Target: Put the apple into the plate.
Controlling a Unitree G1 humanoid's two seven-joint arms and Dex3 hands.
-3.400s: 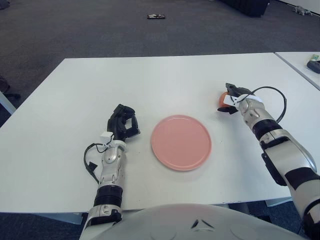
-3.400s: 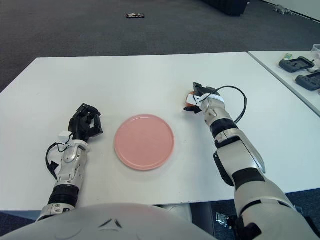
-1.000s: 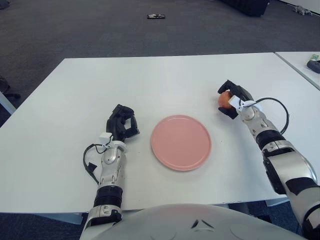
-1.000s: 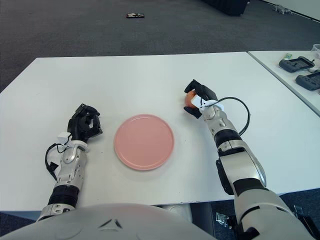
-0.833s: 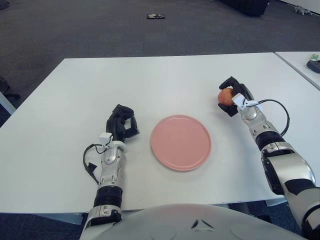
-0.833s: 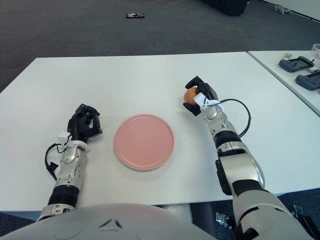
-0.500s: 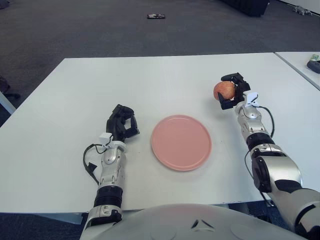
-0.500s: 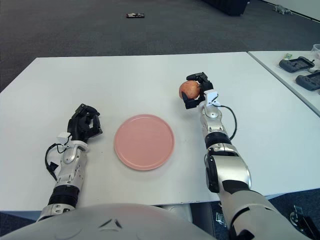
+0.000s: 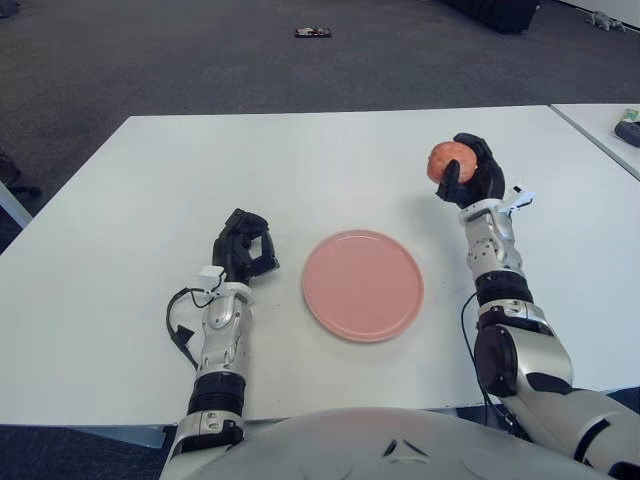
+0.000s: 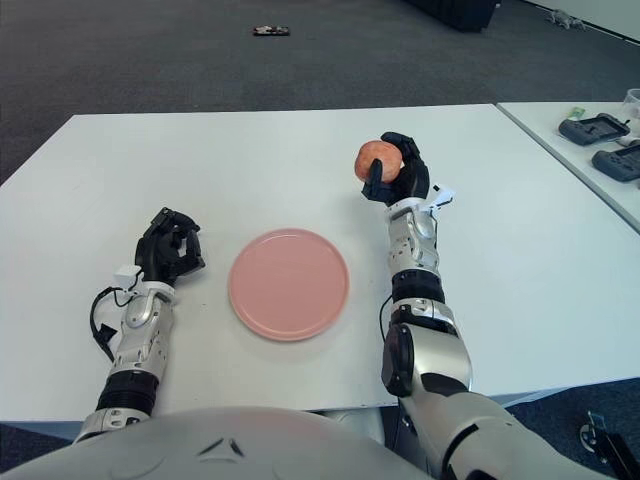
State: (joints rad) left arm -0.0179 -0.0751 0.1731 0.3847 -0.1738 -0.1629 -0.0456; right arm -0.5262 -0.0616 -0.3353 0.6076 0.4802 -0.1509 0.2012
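So we have the apple (image 9: pixel 448 160) up off the worktop (image 9: pixel 300 160), the right hand (image 9: pixel 470 178) with its fingers clamped around it, right of the pink plate (image 9: pixel 362 284). Carrying across and setting down remain. Our left hand (image 9: pixel 243 250) rests curled, left of the plate.

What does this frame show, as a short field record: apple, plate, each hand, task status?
apple: held above the table, right of the plate and beyond it
plate: pink, lying on the white table, nothing on it
right hand: raised, fingers wrapped around the apple
left hand: resting on the table left of the plate, fingers curled, holding nothing
task status: apple grasped and lifted, not yet over the plate
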